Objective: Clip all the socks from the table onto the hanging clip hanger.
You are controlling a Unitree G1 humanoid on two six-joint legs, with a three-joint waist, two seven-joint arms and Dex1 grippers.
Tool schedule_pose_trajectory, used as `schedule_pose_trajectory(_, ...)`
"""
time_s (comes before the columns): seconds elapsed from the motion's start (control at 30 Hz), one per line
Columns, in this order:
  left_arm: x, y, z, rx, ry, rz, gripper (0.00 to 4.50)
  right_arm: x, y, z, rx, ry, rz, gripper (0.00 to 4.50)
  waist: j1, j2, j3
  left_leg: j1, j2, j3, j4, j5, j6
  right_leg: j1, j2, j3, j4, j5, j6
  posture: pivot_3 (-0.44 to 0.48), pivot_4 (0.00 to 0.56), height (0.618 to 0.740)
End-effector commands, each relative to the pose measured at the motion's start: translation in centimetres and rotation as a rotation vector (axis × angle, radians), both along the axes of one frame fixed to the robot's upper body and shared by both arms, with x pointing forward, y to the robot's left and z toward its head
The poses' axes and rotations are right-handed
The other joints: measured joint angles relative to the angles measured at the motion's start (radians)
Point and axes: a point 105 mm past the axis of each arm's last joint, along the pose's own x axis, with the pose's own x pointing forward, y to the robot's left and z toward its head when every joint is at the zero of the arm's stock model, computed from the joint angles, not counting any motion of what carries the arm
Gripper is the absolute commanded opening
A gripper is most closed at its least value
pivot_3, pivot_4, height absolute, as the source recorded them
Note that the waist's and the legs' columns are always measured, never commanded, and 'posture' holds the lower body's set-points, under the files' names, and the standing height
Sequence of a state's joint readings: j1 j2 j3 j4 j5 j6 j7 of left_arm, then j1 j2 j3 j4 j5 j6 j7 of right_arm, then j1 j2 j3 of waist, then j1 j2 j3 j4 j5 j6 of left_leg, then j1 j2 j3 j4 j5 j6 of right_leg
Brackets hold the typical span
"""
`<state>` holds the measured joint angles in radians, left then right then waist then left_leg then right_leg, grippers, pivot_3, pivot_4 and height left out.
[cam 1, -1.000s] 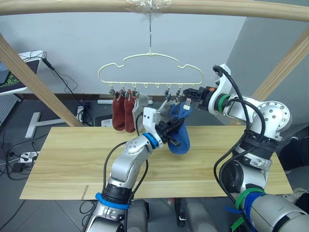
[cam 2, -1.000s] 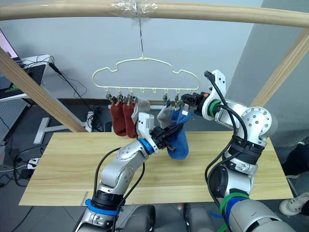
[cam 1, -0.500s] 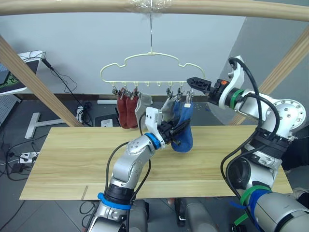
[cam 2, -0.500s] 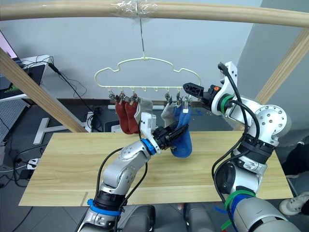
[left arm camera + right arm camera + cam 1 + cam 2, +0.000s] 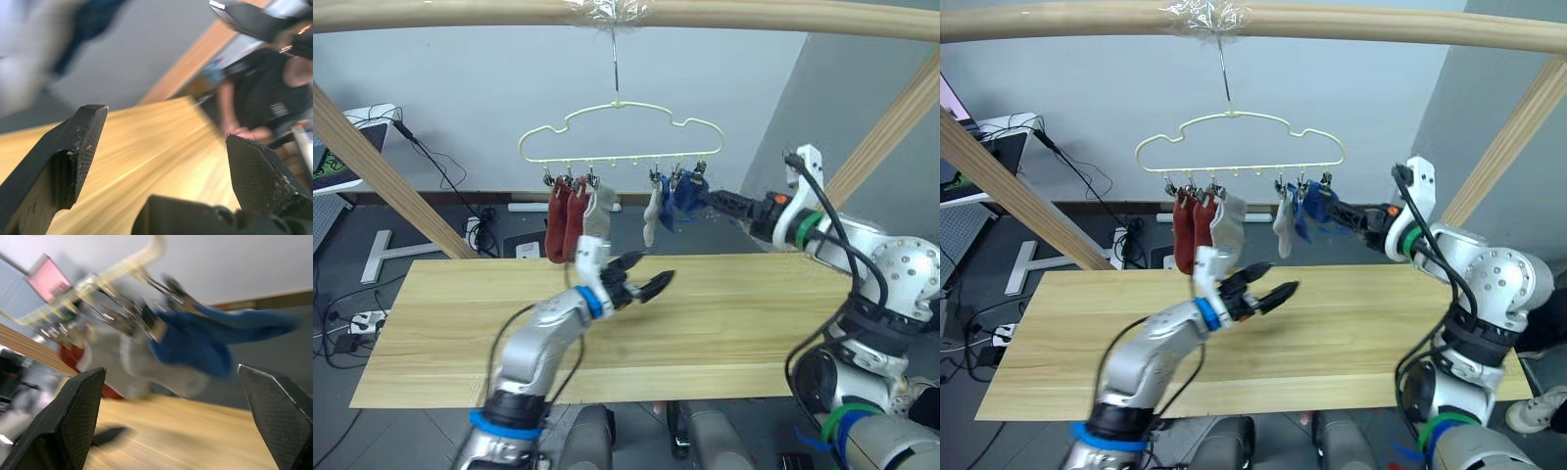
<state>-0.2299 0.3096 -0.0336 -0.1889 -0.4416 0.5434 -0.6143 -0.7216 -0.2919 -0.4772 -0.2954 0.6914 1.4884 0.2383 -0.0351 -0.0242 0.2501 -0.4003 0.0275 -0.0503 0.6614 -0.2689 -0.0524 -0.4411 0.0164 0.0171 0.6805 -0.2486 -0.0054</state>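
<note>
All six socks (image 5: 576,217) are hanging from the clip hanger (image 5: 620,137) above the counter's (image 5: 440,313) far edge. The left claw (image 5: 644,277) is hovering spread and empty over the counter's middle. The right claw (image 5: 720,199) is hanging spread just beside the blue socks (image 5: 684,192).

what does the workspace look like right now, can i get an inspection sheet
surface: table, no socks seen on it
job's things: hanger on its hook from the pole; red socks, grey socks and blue socks clipped on
clutter: nothing seen
grippers: left gripper open above the table; right gripper open beside the blue socks
cables: floor cables at left
surroundings: person beyond the table
</note>
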Motion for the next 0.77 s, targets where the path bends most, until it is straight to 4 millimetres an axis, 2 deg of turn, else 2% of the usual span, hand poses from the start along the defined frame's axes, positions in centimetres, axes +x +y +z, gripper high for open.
schedule_pose_trajectory(0.03, -0.8, 3.9, 2.9, 0.026, -0.081, 0.04, 4.46, -1.4, 0.1, 2.2, -0.112, -0.194, 0.09, 4.5, 0.0, 0.0, 0.0, 0.0, 0.0, 0.0, 0.0, 0.0, 0.0, 0.0, 0.0, 0.0, 0.0, 0.0, 0.001, -0.015, 0.199, 0.74)
schedule_pose_trajectory(0.1, -1.0, 6.6, 3.1, 0.109, -0.081, 0.095, 4.46, -1.9, -0.4, 2.3, -0.196, -0.26, 0.121, 4.5, 0.001, 0.0, 0.0, 0.001, 0.0, 0.0, 0.001, 0.0, 0.0, 0.001, 0.0, 0.0, 0.0, -0.002, 0.003, -0.015, 0.199, 0.74)
schedule_pose_trajectory(0.2, -1.3, 8.9, 3.4, 0.183, -0.087, 0.136, 4.46, -2.2, -1.0, 2.3, -0.252, -0.321, 0.147, 4.5, 0.002, 0.0, 0.0, 0.001, 0.0, 0.0, 0.001, 0.0, 0.0, 0.002, 0.0, 0.0, -0.001, -0.002, 0.004, 0.025, 0.197, 0.74)
schedule_pose_trajectory(0.23, -1.5, 10.5, 3.8, 0.217, -0.092, 0.171, 4.46, -2.6, -1.3, 2.4, -0.283, -0.355, 0.179, 4.5, 0.003, 0.0, 0.0, 0.001, -0.001, 0.0, 0.001, 0.0, 0.0, 0.002, 0.0, 0.0, -0.002, -0.002, 0.004, 0.025, 0.197, 0.74)
schedule_pose_trajectory(0.27, -1.8, 13.3, 4.1, 0.285, -0.091, 0.231, 4.46, -3.0, -2.0, 2.2, -0.352, -0.397, 0.209, 4.5, 0.003, -0.001, 0.0, 0.001, -0.001, 0.001, 0.002, 0.0, 0.0, 0.002, 0.0, 0.0, -0.002, -0.002, 0.004, 0.038, 0.193, 0.74)
schedule_pose_trajectory(0.3, -2.2, 15.1, 4.4, 0.332, -0.091, 0.27, 4.46, -3.4, -2.4, 2.0, -0.404, -0.423, 0.237, 4.5, 0.004, -0.001, 0.0, 0.0, -0.001, 0.001, 0.001, 0.0, 0.0, 0.002, 0.0, 0.0, -0.002, -0.002, 0.004, 0.038, 0.193, 0.74)
schedule_pose_trajectory(0.33, -2.7, 17.0, 4.7, 0.376, -0.086, 0.307, 4.46, -3.6, -2.9, 1.9, -0.396, -0.421, 0.251, 4.5, 0.003, -0.001, 0.0, 0.0, 0.0, 0.001, 0.001, 0.0, 0.0, 0.001, 0.0, 0.0, -0.002, -0.002, 0.004, 0.051, 0.189, 0.74)
schedule_pose_trajectory(0.4, -3.3, 18.8, 5.2, 0.412, -0.084, 0.342, 4.46, -3.8, -3.3, 1.8, -0.372, -0.42, 0.273, 4.5, 0.003, -0.001, 0.0, 0.001, 0.001, 0.001, 0.0, 0.0, 0.0, 0.0, 0.0, 0.0, -0.002, -0.002, 0.004, 0.062, 0.183, 0.74)
schedule_pose_trajectory(0.5, -3.8, 20.2, 6.8, 0.41, -0.111, 0.371, 4.46, -4.2, -3.7, 1.8, -0.361, -0.431, 0.309, 4.5, 0.009, -0.001, 0.0, 0.001, 0.001, 0.0, 0.0, 0.0, 0.0, 0.001, 0.0, -0.001, -0.001, -0.002, 0.003, 0.076, 0.173, 0.74)
schedule_pose_trajectory(0.57, -3.7, 20.5, 7.5, 0.387, -0.129, 0.378, 4.46, -3.9, -4.2, 1.4, -0.395, -0.442, 0.295, 4.5, 0.012, -0.001, 0.0, 0.002, 0.001, 0.0, 0.001, 0.0, 0.0, 0.002, -0.001, 0.0, -0.001, -0.002, 0.003, 0.083, 0.17, 0.74)
schedule_pose_trajectory(0.77, -3.4, 20.0, 7.4, 0.369, -0.138, 0.367, 4.46, -4.0, -3.9, 0.3, -0.405, -0.446, 0.317, 4.5, 0.032, -0.004, -0.002, 0.001, 0.001, 0.001, 0.002, 0.0, 0.0, 0.002, -0.002, 0.0, -0.001, -0.002, 0.003, 0.09, 0.155, 0.74)
